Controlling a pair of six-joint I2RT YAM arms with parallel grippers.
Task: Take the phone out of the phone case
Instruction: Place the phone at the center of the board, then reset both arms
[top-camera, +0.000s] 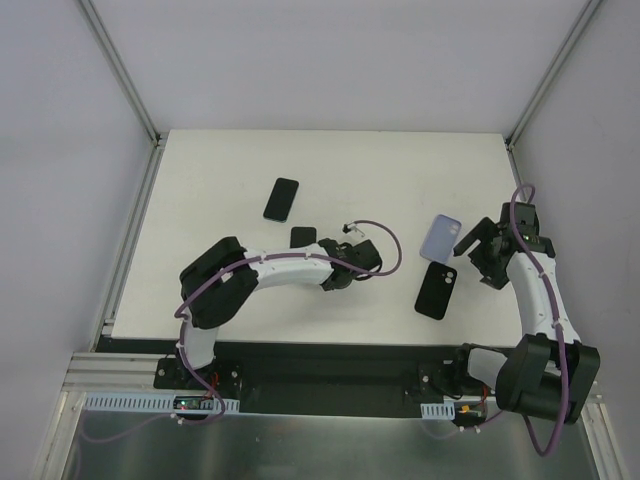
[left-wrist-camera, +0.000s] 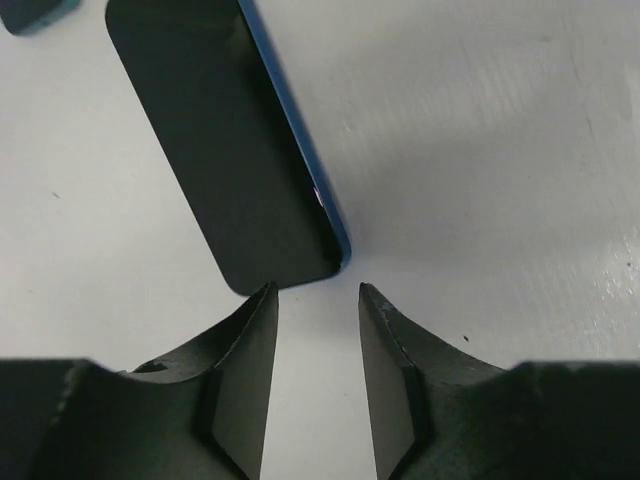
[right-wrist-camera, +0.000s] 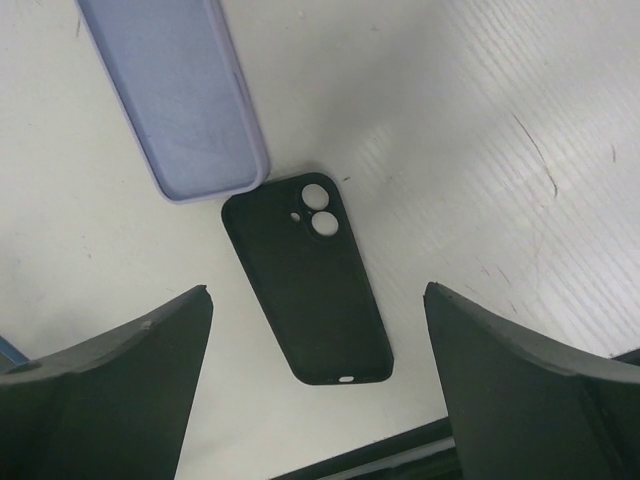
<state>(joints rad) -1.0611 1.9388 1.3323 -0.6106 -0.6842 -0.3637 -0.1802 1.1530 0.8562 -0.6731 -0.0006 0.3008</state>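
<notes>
1. Biggest risk imo: the left tool is only narrowly open with nothing between its fingers, and the phone has its corner just ahead of the tips, a bit off-centre. Push forward and it'll probably just shove the phone across the tabletop.
2. The right tool is wide open and empty over the black case. The lavender case is further ahead. Both look empty, so closing there grabs nothing useful.
3. The phone lies flat, dark screen up, with a blue edge. Can't tell if that edge is a case or the frame.
</notes>
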